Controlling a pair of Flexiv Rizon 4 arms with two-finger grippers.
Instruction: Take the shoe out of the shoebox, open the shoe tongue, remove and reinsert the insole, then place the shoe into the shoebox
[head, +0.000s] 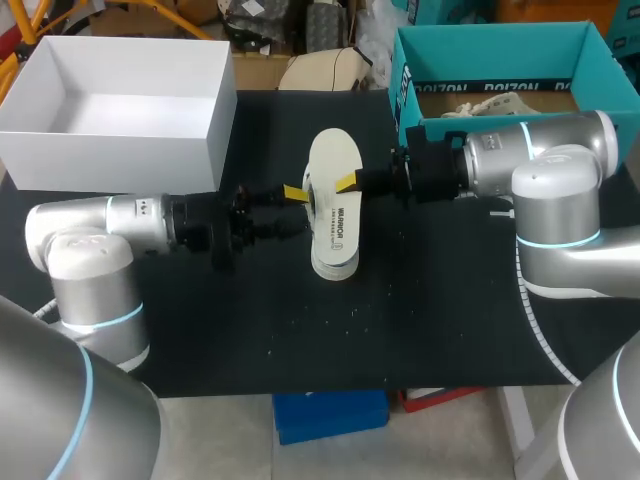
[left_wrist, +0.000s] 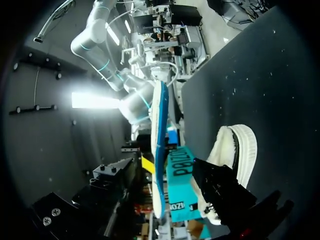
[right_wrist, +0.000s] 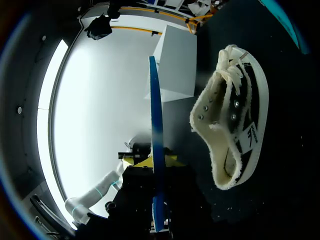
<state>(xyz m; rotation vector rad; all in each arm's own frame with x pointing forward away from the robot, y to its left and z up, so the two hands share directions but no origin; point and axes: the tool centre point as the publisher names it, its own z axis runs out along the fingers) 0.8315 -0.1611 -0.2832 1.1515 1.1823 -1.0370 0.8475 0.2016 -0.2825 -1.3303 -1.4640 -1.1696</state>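
We hold the insole (head: 333, 160), likely light and floppy, by its edge in our shut right fingers (head: 347, 183), left fingers (head: 293, 193) spread wide around its opposite edge, above the shoe (head: 335, 265) on the surface (head: 420, 320).

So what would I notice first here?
A flat white, blue-edged insole is held up mid-table by the right gripper, with the left gripper at its other side. Below it a white canvas shoe lies on the black table, and an open teal cardboard shoebox sits at the far right corner.
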